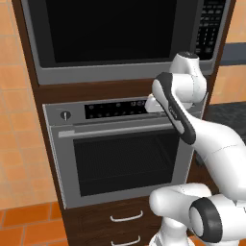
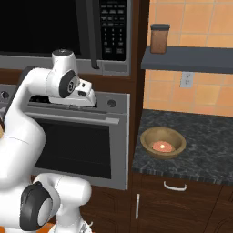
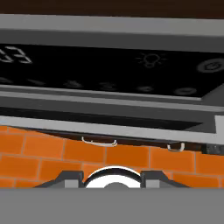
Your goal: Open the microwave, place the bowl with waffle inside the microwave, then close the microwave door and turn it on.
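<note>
The microwave (image 1: pixel 110 36) sits built in above the oven, and its black glass microwave door (image 2: pixel 41 25) is closed flush, with the dark vertical handle (image 2: pixel 93 34) beside the keypad (image 2: pixel 112 28). On the dark counter to the right rests the bowl (image 2: pixel 163 144), tan-rimmed, with a reddish-brown waffle in it. My gripper (image 2: pixel 90 100) hangs in front of the oven's control panel, below the microwave and well left of the bowl. In the hand view the gripper (image 3: pixel 111 178) has its fingertips (image 3: pixel 72 177) apart with nothing between them.
The grey oven (image 1: pixel 120 153) with its horizontal handle (image 1: pixel 115 129) is directly under the microwave. Drawers with white pulls (image 1: pixel 126 217) lie below it. A brown jar (image 2: pixel 159 38) stands on a shelf above the speckled counter (image 2: pixel 205 150). Orange tiles cover the floor.
</note>
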Motion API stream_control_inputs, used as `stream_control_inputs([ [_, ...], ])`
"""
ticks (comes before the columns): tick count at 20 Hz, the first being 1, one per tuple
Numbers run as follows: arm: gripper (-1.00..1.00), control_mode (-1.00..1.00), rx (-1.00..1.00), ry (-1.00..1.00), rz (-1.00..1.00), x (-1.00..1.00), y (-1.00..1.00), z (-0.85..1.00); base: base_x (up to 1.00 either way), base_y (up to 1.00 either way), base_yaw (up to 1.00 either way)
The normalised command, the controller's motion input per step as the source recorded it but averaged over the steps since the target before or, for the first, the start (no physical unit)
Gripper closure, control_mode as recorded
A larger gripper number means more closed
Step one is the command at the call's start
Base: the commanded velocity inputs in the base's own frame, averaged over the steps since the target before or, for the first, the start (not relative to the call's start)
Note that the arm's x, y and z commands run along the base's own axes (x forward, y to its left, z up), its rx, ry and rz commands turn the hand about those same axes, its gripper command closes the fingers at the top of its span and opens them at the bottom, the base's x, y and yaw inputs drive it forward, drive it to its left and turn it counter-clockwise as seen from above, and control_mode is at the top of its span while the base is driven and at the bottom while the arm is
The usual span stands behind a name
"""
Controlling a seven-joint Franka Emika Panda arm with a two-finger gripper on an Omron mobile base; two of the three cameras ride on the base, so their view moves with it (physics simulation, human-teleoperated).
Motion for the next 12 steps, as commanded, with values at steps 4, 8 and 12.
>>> stream_control_inputs([
  [4,-1.0,-1.0,0.12,-0.21,-0.01,-0.28,-0.24,0.12,0.0,0.0,0.0],
  [8,-1.0,-1.0,0.45,-0.64,-0.16,-0.25,-0.62,0.74,0.0,0.0,0.0],
  [12,-1.0,-1.0,0.33,-0.61,-0.18,-0.28,-0.56,0.77,0.0,0.0,0.0],
])
